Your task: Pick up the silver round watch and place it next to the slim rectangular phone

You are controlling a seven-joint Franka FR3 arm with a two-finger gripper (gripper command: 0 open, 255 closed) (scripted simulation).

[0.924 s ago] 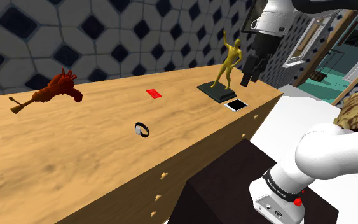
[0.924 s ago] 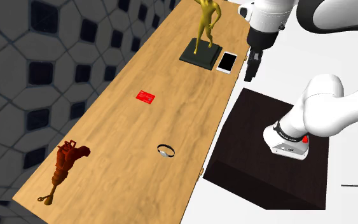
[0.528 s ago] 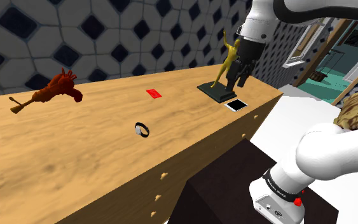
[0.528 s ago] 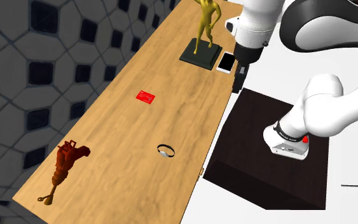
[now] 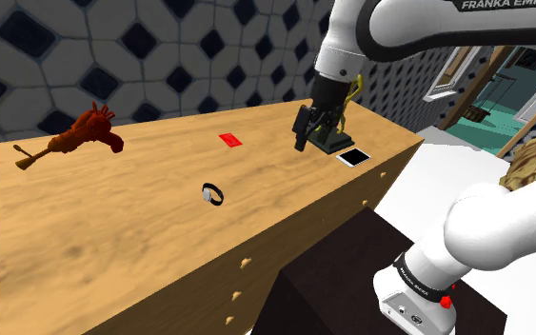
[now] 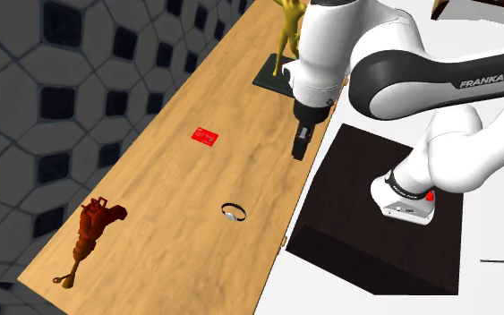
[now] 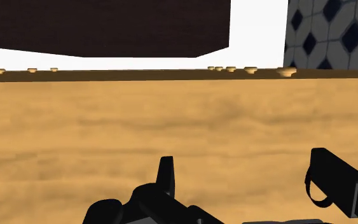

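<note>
Broad wooden desk [image 5: 142,247] along a patterned wall, small knobs down its front. Above it, white arm [image 5: 389,29] reaching out from the stand over the desk's end at the shoulder view's right.

At that same end, gold statue [image 6: 286,27] on a dark base, with the phone [image 5: 354,156] flat just beside the base, close to the front edge. At the opposite end, well apart, a red-brown toy gun [image 5: 85,133]. Between the two ends, toward the wall, a small red card [image 5: 230,139].

Black tool [image 5: 303,133] hanging over the desk just in front of the statue, pointing down, fingers set wide with nothing between them, bare wood beneath in the wrist view.

Smallest of all, the watch [image 5: 213,194]: lying on bare wood near mid-desk, nearer the front edge than the card, band looped into an open ring. Well apart from the tool, off toward the shoulder view's lower left, or down and left in the second exterior view. Long axis seemingly across the desk's width, though hard to judge. Phone and watch on opposite sides of the tool, so probably a sweep away from the phone along the desk, then down over the ring.
</note>
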